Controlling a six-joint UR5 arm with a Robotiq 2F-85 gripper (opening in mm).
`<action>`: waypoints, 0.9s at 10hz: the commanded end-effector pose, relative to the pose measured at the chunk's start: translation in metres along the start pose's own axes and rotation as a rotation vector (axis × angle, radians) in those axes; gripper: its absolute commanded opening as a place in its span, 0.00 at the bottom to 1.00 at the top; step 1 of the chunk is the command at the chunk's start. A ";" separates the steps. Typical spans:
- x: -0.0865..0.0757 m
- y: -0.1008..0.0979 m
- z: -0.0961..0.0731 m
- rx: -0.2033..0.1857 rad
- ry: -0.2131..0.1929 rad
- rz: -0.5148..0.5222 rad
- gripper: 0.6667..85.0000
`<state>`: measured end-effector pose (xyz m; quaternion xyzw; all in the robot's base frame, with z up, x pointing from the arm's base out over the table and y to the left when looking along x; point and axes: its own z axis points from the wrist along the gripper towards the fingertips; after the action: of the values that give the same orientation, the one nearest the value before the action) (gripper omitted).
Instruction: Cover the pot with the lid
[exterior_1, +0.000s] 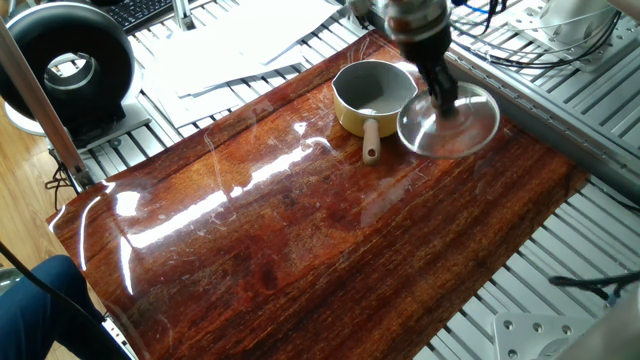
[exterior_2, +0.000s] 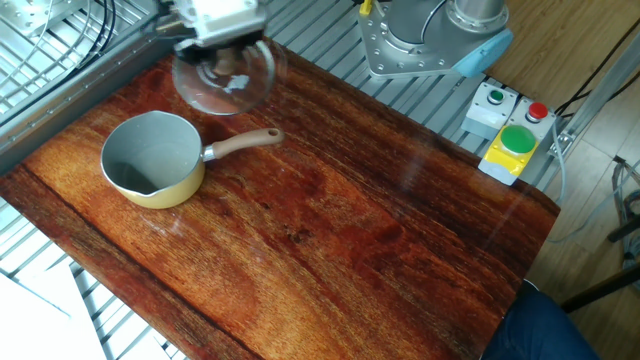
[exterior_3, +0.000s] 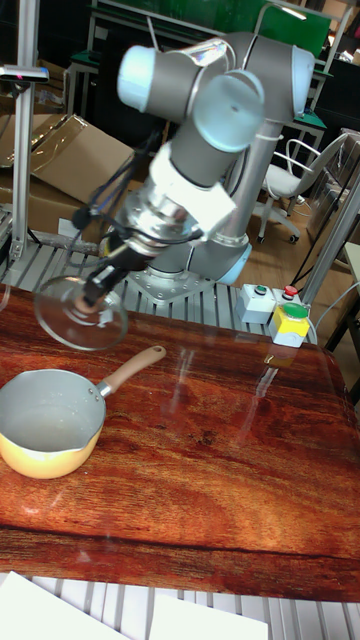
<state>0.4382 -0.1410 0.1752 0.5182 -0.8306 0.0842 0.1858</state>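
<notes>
A glossy wooden table (exterior_2: 330, 230) stands among cardboard boxes (exterior_3: 60, 160) and a white chair (exterior_3: 290, 180).

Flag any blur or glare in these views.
One fixed view: gripper and lid motion-blurred, strong window glare streaks across the table. Other fixed view: gripper and lid smeared, pot sharp. Tall fixed view: lid slightly soft, faint reflections on the wood.

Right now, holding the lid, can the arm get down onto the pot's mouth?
Probably yes. The tool holds the lid in the air beside the pot, whose mouth is open with nothing over it.
</notes>
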 end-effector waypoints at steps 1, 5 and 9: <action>0.002 -0.041 0.007 0.057 -0.049 -0.053 0.01; -0.024 -0.067 0.010 0.098 -0.135 -0.076 0.01; -0.036 -0.048 0.011 0.045 -0.186 -0.055 0.01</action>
<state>0.4948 -0.1467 0.1517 0.5555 -0.8211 0.0679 0.1121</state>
